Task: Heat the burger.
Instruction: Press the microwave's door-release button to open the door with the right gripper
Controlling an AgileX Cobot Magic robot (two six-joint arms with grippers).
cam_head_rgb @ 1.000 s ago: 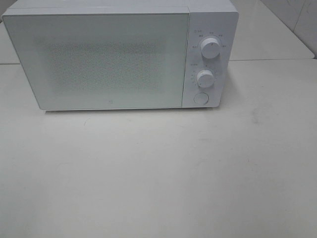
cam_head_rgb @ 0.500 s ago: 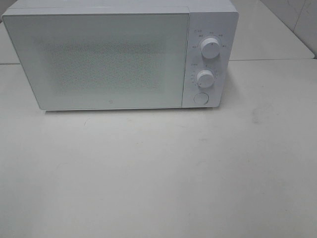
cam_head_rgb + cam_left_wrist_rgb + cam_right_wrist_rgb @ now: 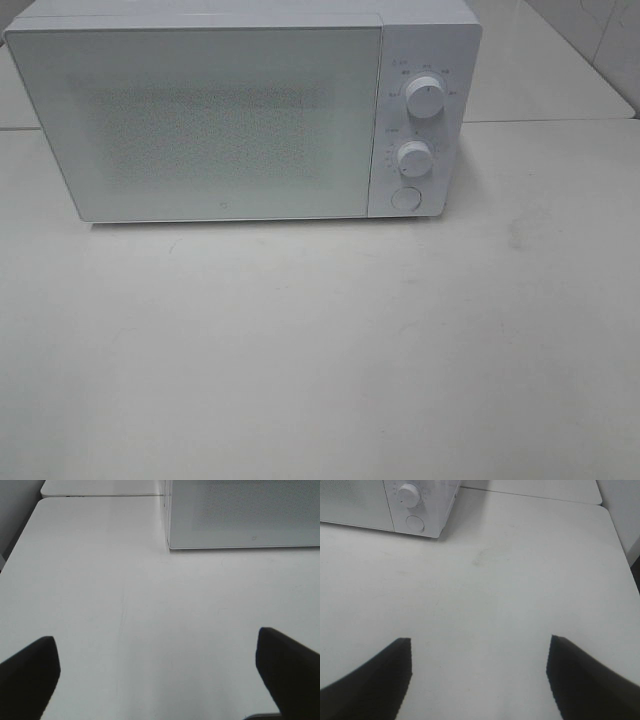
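Unchanged from a second back. No sight of small round burger in any view; perhaps behind shut frosted door of boxy white microwave (image 3: 200,120) at far side of pale table (image 3: 320,350), cannot tell. Round white door button (image 3: 404,198) right of centre, so nearer right claw (image 3: 479,640). Both right and left claw (image 3: 155,637) spread wide, empty, poised over near table, facing microwave.
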